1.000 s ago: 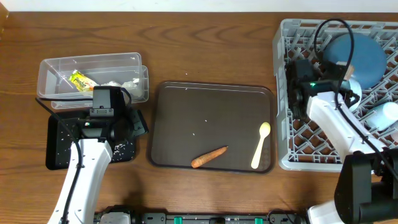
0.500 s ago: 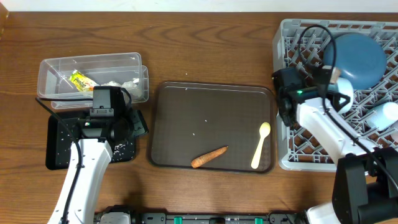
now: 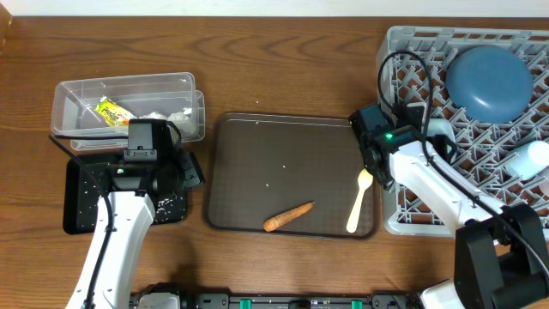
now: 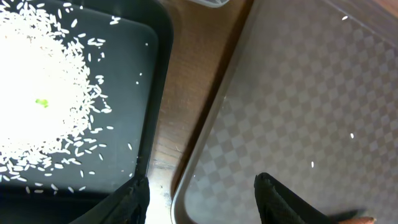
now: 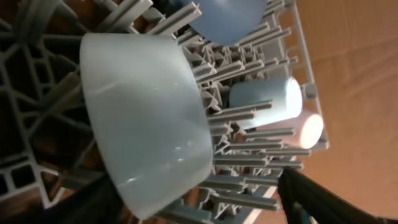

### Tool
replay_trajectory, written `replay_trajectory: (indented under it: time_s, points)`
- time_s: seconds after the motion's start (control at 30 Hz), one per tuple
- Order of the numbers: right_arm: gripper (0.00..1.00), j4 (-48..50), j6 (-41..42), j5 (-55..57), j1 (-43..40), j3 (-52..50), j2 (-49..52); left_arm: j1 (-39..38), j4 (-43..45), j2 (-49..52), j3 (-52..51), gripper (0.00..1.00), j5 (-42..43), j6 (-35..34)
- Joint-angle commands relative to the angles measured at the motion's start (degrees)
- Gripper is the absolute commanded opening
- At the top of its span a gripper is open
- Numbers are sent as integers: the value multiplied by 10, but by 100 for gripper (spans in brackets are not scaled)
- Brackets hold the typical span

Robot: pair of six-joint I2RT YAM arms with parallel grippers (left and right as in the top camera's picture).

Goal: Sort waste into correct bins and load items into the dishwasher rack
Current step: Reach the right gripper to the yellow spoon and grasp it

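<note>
Cream spoon (image 3: 359, 200) and carrot (image 3: 288, 216) are waiting around five o'clock, plate (image 3: 489, 84) racked; I'm seeing left fingers (image 4: 280, 198) and right fingers (image 5: 311, 199) released

carrot (image 3: 288, 216) left of spoon (image 3: 359, 200), on serving tray (image 3: 274, 154) | tub (image 3: 124, 80) far left — rack (image 3: 391, 51) right

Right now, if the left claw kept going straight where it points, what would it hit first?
Probably the rim of the brown tray, or the strip of table beside it; the left claw points down there, but depth is unclear.
</note>
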Motion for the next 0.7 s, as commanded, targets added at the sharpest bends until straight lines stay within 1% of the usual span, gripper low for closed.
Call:
replay_trajectory:
  time_s: [0.0, 0.1, 0.17, 0.23, 0.33, 0.4, 0.47, 0.57, 0.67]
  points:
    - [83, 2, 5, -68, 1, 1, -15, 2, -2, 2, 3, 57, -7, 3]
    - [90, 9, 0, -107, 1, 11, -54, 2, -2, 2, 3, 57, -7, 3]
    - [92, 23, -25, -162, 1, 20, -85, 2, -2, 2, 3, 57, -7, 3]
    - [91, 47, -73, -250, 1, 27, -115, 2, -2, 2, 3, 57, -7, 3]
    - [88, 79, -146, -426, 1, 30, -157, 2, -2, 2, 3, 57, -7, 3]
    - [85, 80, -143, -502, 2, 29, -172, 2, -2, 2, 3, 57, -7, 3]
    - [84, 71, -118, -547, 7, 29, -177, 2, -2, 2, 3, 57, -7, 3]
    - [83, 40, -62, -555, 26, 29, -167, 2, -2, 2, 3, 57, -7, 3]
    - [82, 19, -42, -543, 48, 29, -145, 2, -2, 2, 3, 57, -7, 3]
